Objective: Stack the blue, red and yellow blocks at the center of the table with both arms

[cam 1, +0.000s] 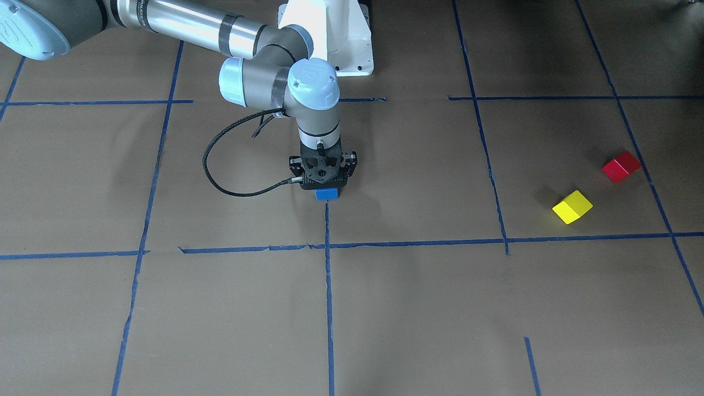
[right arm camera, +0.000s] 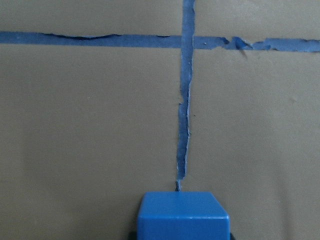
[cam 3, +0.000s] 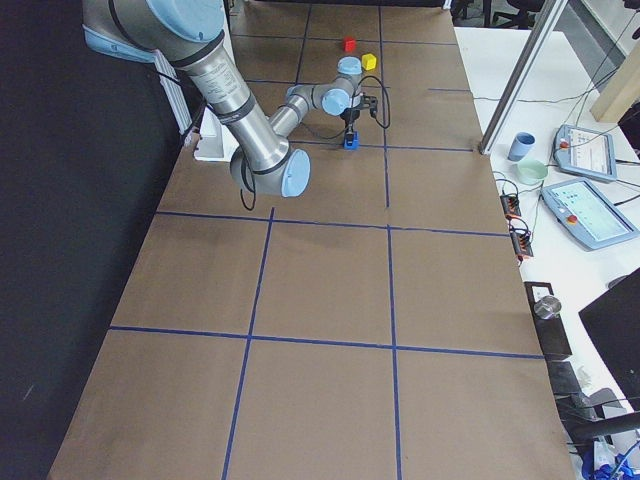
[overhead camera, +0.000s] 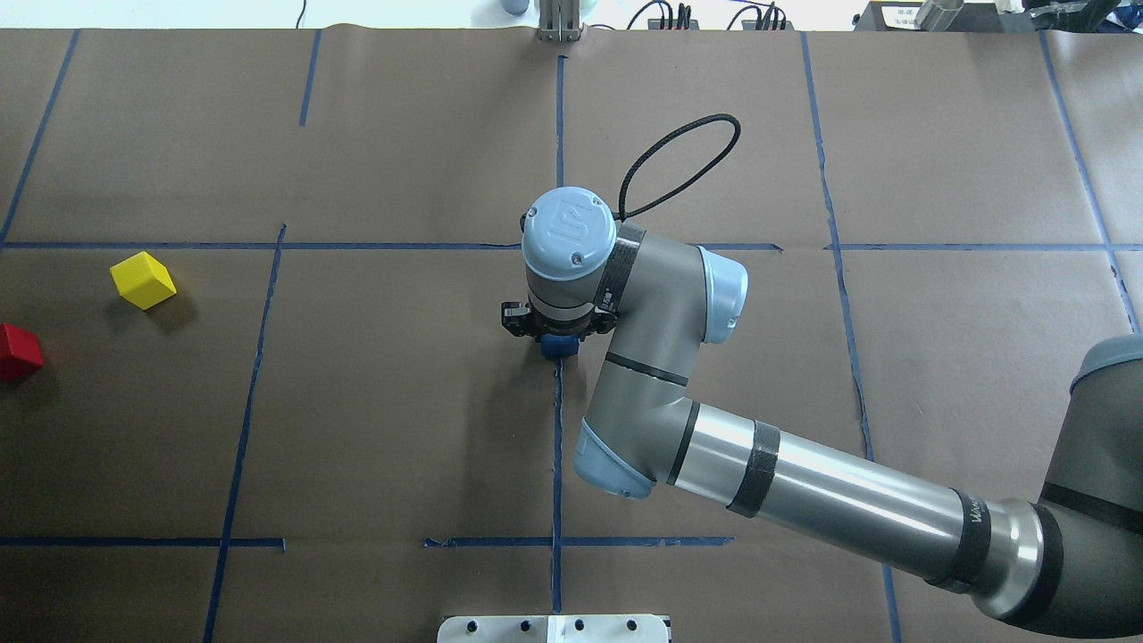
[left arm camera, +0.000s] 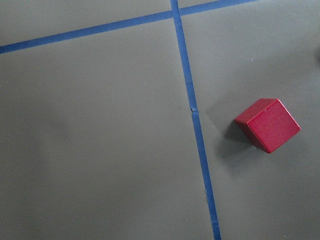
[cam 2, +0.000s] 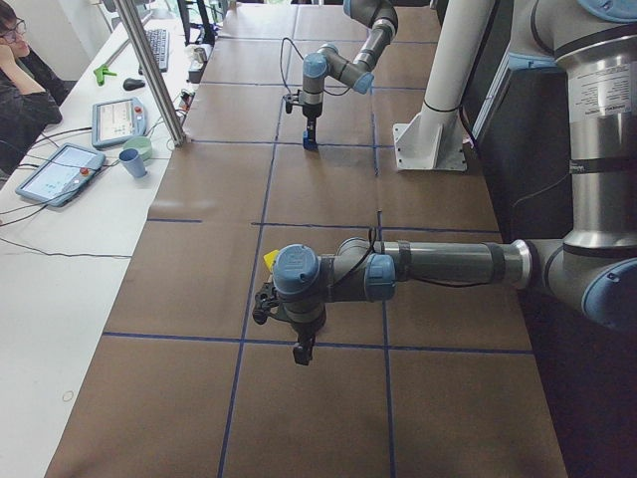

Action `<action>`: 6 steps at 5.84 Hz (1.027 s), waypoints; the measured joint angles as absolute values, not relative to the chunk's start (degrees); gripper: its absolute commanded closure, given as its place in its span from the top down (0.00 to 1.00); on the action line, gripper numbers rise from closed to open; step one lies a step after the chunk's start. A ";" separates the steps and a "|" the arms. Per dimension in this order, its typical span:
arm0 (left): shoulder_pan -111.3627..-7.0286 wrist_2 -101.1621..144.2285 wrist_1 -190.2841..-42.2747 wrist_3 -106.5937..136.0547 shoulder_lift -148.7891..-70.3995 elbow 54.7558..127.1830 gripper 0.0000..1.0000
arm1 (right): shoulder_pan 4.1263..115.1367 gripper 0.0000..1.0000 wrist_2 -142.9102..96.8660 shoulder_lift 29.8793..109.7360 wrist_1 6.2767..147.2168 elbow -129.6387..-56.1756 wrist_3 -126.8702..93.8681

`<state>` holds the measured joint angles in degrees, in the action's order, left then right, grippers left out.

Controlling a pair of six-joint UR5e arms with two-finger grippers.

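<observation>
My right gripper (cam 1: 325, 190) points straight down at the table's centre and is shut on the blue block (cam 1: 326, 193), which is at or just above the paper at the end of a tape line (right arm camera: 183, 115). The block fills the bottom of the right wrist view (right arm camera: 183, 216) and shows under the wrist in the overhead view (overhead camera: 559, 346). The yellow block (overhead camera: 143, 279) and red block (overhead camera: 18, 352) lie apart at the far left. The left wrist view looks down on the red block (left arm camera: 267, 125). My left gripper (cam 2: 302, 351) shows only in the exterior left view, so I cannot tell if it is open or shut.
Brown paper with a grid of blue tape lines (cam 1: 329, 250) covers the table. The white robot base (cam 1: 330, 33) stands at the robot's edge. A person (cam 2: 20, 90), tablets and a cup sit on the side bench beyond the far edge.
</observation>
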<state>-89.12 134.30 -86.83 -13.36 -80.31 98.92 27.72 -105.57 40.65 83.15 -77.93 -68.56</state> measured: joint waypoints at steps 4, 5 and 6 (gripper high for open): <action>-89.06 134.18 -86.84 -13.43 -80.36 99.07 1.00 | 31.37 0.99 -106.03 40.45 84.51 -82.18 -67.78; -89.01 134.08 -86.86 -13.48 -80.56 99.50 1.00 | 35.31 0.99 -109.52 40.85 86.29 -83.71 -65.28; -88.91 134.10 -87.40 -13.43 -81.25 99.56 1.00 | 40.18 0.99 -114.11 42.24 87.25 -84.35 -60.43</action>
<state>-88.91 134.10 -87.40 -13.43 -81.25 99.56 40.18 -114.11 42.24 87.25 -84.35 -60.43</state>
